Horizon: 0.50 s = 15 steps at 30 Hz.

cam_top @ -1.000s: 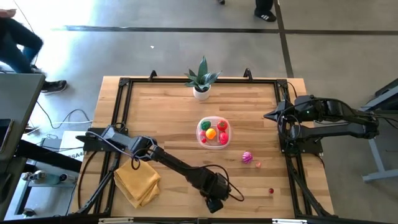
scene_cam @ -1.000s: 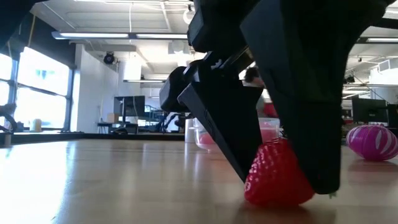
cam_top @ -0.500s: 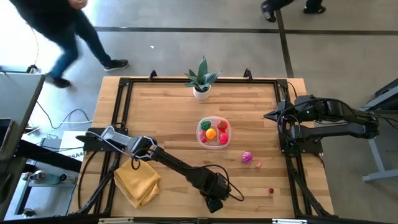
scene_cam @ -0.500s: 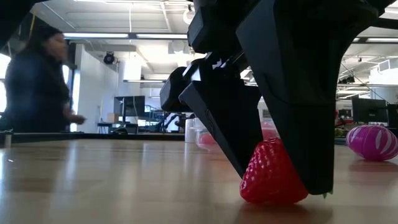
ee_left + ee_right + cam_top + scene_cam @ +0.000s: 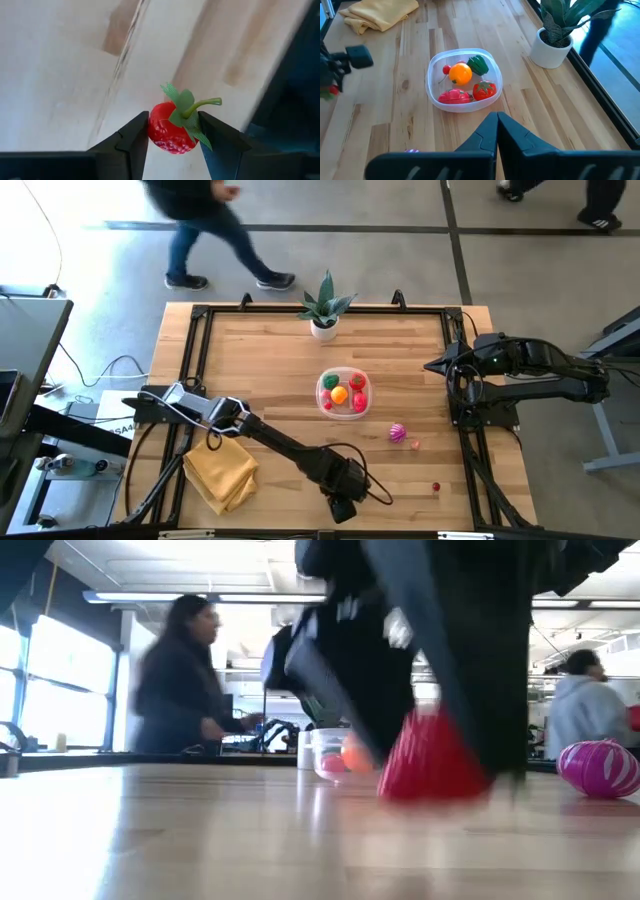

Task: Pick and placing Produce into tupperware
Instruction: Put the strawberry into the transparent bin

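Note:
My left gripper (image 5: 343, 508) is near the table's front edge, shut on a red strawberry (image 5: 170, 134) with a green stem. In the low view the strawberry (image 5: 430, 760) hangs just above the wood. The clear tupperware (image 5: 322, 385) stands mid-table and holds an orange, a green and several red pieces of produce (image 5: 461, 73). A magenta piece (image 5: 397, 432) lies on the table to the tub's near right, with two small pieces (image 5: 436, 487) to its near right. My right gripper (image 5: 497, 120) is shut and waits high at the table's right edge. My left gripper pinches the strawberry by its two opposite sides (image 5: 152, 131) between its two fingers (image 5: 134, 136). The fingers come from above, pointing steeply down. The strawberry is lifted clear of the table, its green stem end to the side.
A folded yellow cloth (image 5: 220, 472) lies at the near left beside the left arm. A potted plant (image 5: 325, 308) stands at the far edge. People walk on the floor beyond the table. Bare wood lies between the strawberry and the tub.
My left gripper has risen a little, staying shut on the strawberry, which stood on the table and now hangs clear of it. A person has walked past beyond the far edge.

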### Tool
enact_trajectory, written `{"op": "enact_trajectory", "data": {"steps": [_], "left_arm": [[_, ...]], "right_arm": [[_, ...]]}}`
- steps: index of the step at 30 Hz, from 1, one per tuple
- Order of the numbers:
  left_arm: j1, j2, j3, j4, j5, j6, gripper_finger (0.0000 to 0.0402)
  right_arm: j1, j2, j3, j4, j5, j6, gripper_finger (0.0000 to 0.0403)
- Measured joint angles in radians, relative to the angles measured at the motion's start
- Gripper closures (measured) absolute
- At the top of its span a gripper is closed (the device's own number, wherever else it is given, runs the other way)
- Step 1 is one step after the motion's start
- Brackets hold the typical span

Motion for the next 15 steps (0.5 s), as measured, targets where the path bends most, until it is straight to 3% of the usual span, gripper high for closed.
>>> {"op": "enact_trajectory", "data": {"steps": [8,15], "left_arm": [[0.051,-0.104,0.002,-0.108,-0.105,0.054,0.0250],[0.202,-0.197,0.004,-0.106,-0.170,0.211,0.0250]], "right_arm": [[0.000,0.000,0.000,0.000,0.000,0.000,0.0403],[0.000,0.000,0.000,0.000,0.000,0.000,0.0403]]}}
